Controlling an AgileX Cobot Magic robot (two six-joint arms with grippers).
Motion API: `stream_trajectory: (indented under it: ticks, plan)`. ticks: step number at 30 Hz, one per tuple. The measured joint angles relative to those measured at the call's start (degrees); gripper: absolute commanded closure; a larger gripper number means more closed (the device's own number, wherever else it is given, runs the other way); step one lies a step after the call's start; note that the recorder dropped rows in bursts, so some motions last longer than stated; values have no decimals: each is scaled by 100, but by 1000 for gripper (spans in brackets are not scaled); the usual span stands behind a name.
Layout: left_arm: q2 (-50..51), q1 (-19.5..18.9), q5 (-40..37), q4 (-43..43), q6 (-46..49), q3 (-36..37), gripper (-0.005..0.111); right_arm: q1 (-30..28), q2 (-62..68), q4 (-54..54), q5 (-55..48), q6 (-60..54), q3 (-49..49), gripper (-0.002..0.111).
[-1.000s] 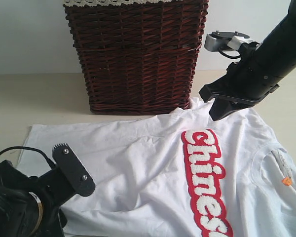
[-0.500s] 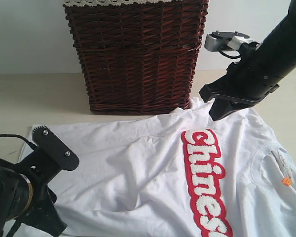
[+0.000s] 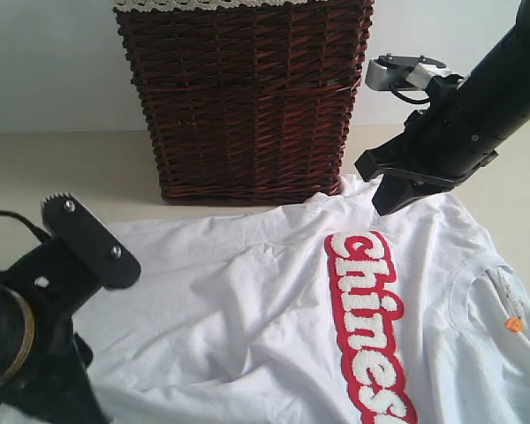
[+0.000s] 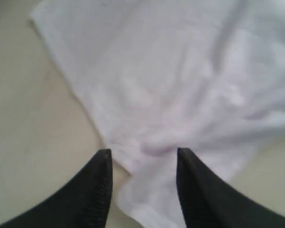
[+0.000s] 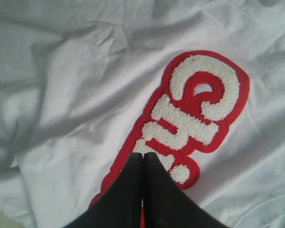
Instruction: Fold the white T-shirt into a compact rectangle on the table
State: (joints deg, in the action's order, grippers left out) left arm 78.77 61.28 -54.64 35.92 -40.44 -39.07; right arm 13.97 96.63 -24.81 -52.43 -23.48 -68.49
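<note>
Saw a plain white T-shirt (image 3: 274,300) with fuzzy white lettering (image 3: 367,318) edged in thick red, plus a tiny orange tag (image 3: 513,324) at the collar. Noticed a dark reddish-brown woven wicker basket (image 3: 247,97) topped with whitish lace trim (image 3: 212,4). Clocked a pale beige table (image 3: 71,163) and matte black on the left gripper (image 4: 142,156) and the right gripper (image 5: 142,159).

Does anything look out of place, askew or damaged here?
Nothing is spilled or damaged. The white T-shirt lies spread but creased on the table, and its far sleeve appears to reach the foot of the basket. Its hem corner is rumpled under the left gripper, whose jaws stand apart.
</note>
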Motion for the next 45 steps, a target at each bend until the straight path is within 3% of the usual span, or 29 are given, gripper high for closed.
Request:
stream_trajectory:
  ticks: [5, 8, 17, 31, 39, 42, 45]
  plan:
    - [-409, 317, 87, -2286, 2401, 228, 63, 0, 0, -9, 13, -22, 0, 108]
    - [-428, 405, 63, -2475, 2921, 621, 63, 0, 0, -12, 13, -22, 0, 108]
    - [-428, 417, 674, -896, 2827, 1184, 63, 0, 0, -23, 13, -34, 0, 108]
    - [343, 439, 1337, -684, 3039, 1508, 63, 0, 0, -23, 13, -34, 0, 108]
    - [1030, 332, 1370, 513, 1953, 1508, 64, 0, 0, -23, 13, -34, 0, 108]
    - [1136, 333, 1383, 667, 1821, 1508, 75, 0, 0, -23, 13, -34, 0, 108]
    - [1163, 333, 1383, 701, 1789, 1508, 95, 0, 0, -23, 13, -34, 0, 108]
